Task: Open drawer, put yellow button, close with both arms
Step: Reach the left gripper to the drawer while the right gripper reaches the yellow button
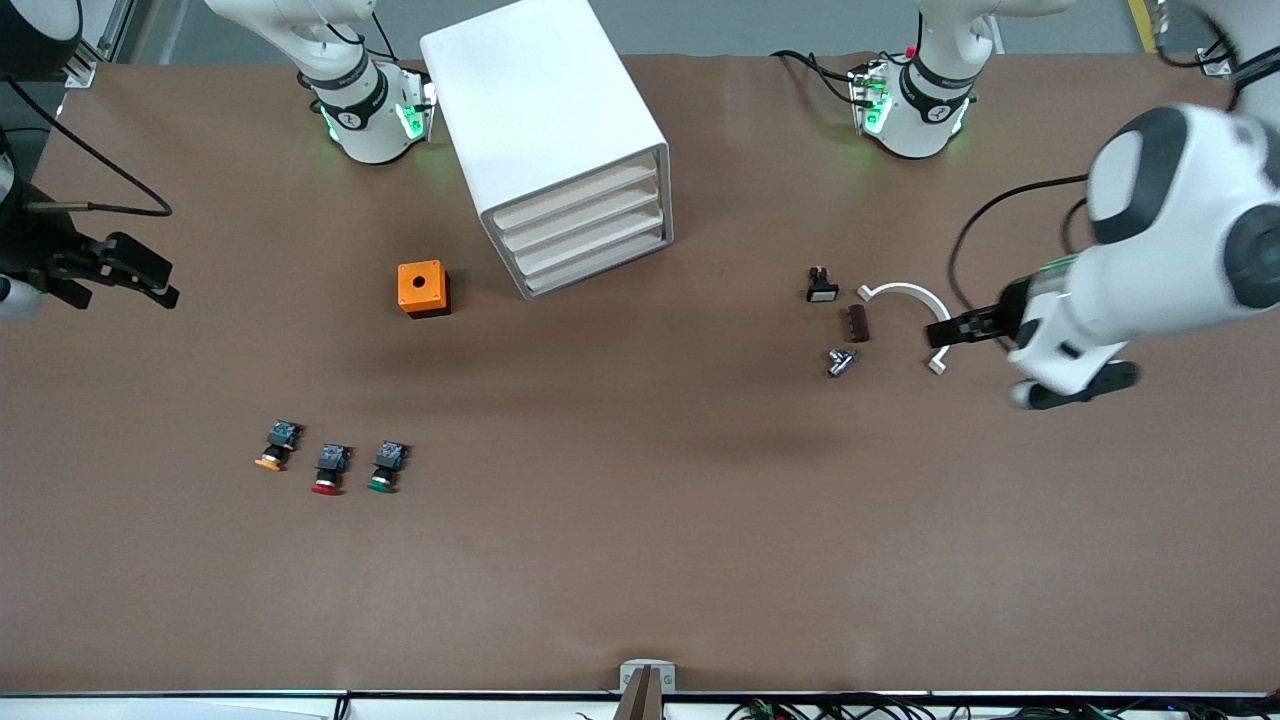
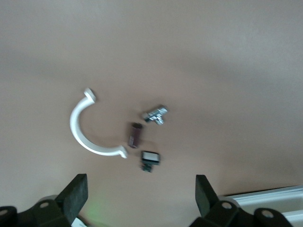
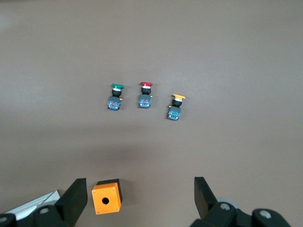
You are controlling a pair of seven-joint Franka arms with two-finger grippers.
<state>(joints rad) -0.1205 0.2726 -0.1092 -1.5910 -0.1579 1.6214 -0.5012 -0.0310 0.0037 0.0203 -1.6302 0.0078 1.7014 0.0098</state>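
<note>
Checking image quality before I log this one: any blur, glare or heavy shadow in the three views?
Front view: sharp, evenly lit, soft shadows, but the left arm smears. Left wrist view: soft throughout, white curved bracket and small parts blurred. Right wrist view: crisp, the yellow button clear, no glare.

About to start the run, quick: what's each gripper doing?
Left gripper: open, empty, over the table.
Right gripper: open, empty, over the table.
</note>
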